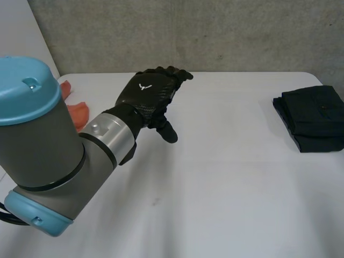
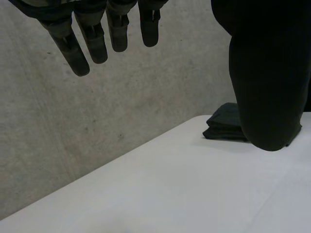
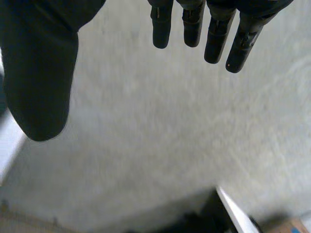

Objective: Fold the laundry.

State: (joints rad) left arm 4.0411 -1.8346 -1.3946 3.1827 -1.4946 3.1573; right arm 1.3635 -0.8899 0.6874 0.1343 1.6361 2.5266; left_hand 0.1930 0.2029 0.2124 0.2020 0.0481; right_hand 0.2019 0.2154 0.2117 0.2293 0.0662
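Laundry: one folded dark garment (image 1: 314, 118) lay flat near the right edge of the white table (image 1: 226, 188), its layers stacked and squared.
Second cloth: an orange cloth (image 1: 75, 110) lay at the table's far left, partly hidden behind the left arm (image 1: 43, 150).
Left hand (image 1: 149, 97): it was raised above the left-centre of the table, back upward, with fingers extended and slightly spread and the thumb hanging downward. It held nothing.
Left hand to garment: the two were well apart, with bare table surface between them. In the left wrist view the folded dark garment appeared beyond the thumb, at the table's far edge against the concrete wall (image 2: 121, 111).
Left hand to orange cloth: the cloth lay near the forearm, on the side away from the garment. No contact was visible.
Right hand (image 3: 41, 77): its own wrist view showed straight, separated fingers (image 3: 214, 34) and the thumb held apart from them, with nothing between.
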